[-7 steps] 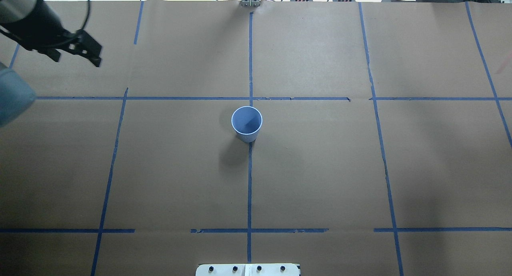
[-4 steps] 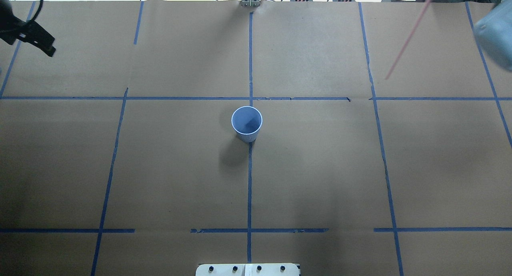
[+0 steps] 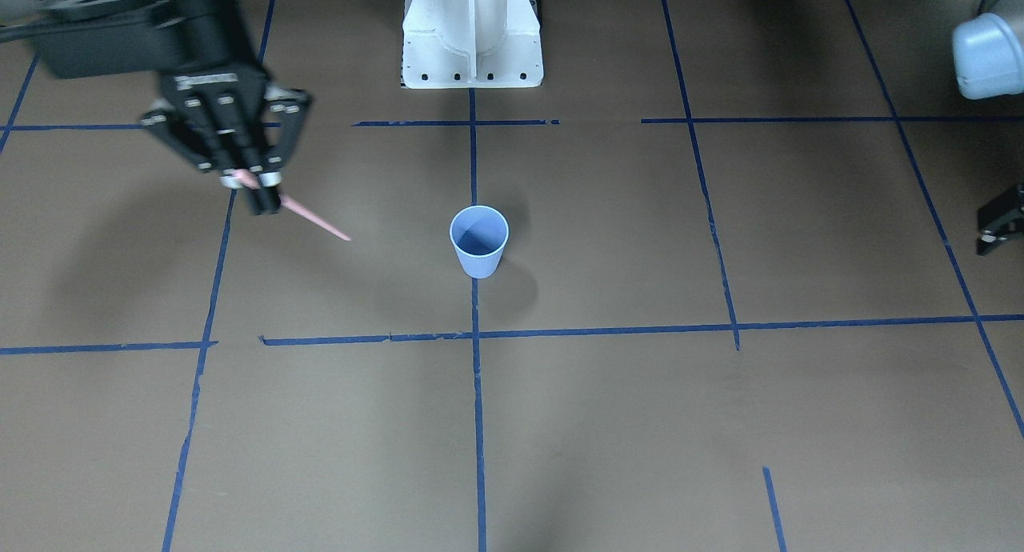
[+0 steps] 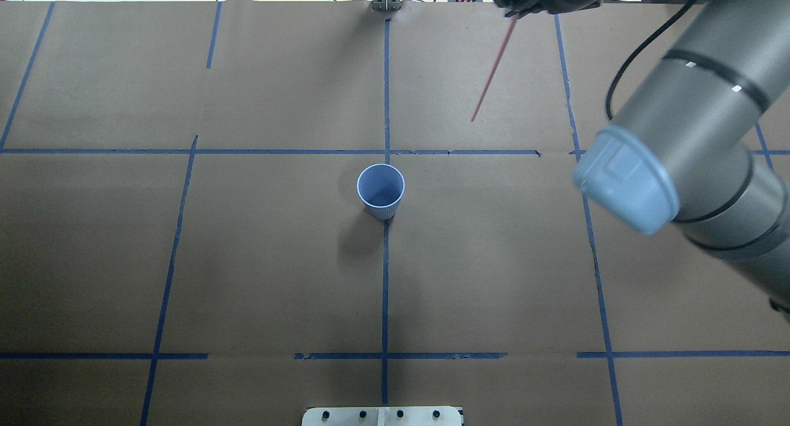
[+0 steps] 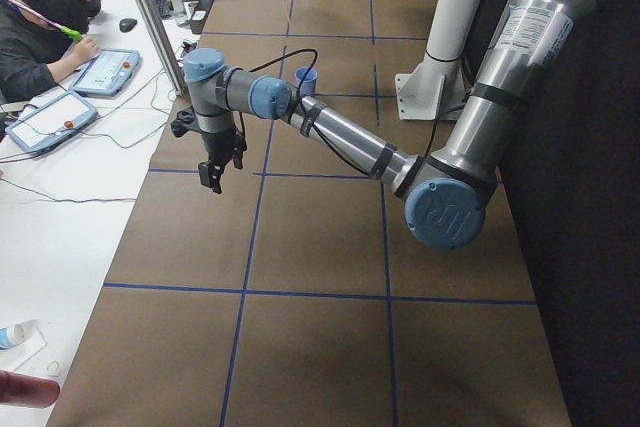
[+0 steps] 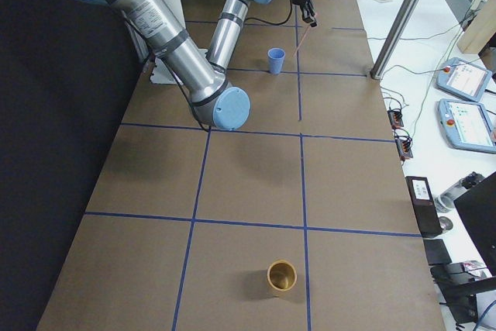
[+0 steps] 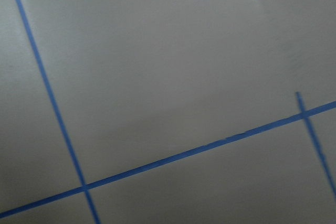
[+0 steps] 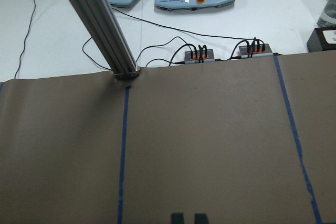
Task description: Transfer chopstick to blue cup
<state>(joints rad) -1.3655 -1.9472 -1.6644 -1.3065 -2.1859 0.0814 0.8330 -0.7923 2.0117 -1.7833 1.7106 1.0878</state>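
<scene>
The blue cup (image 4: 381, 190) stands upright near the table's middle; it also shows in the front view (image 3: 478, 244). My right gripper (image 3: 260, 192) is shut on the upper end of the pink chopstick (image 3: 316, 222), held in the air to the cup's right and beyond it. In the overhead view the right gripper (image 4: 517, 11) is at the far edge and the chopstick (image 4: 492, 68) slants down toward the cup, its tip well short of the cup. My left gripper (image 3: 1000, 220) is open and empty at the table's left end (image 5: 213, 175).
A tan cup (image 6: 281, 275) stands at the table's right end. The robot base (image 3: 472, 32) is in front of the blue cup. An aluminium post (image 8: 100, 24) and cable boxes (image 8: 199, 55) line the far edge. An operator (image 5: 40, 27) sits beyond that edge.
The right arm has swung in from the right with the chopstick, moving left along the far edge toward the middle. The left gripper has withdrawn left, out of the overhead view.
</scene>
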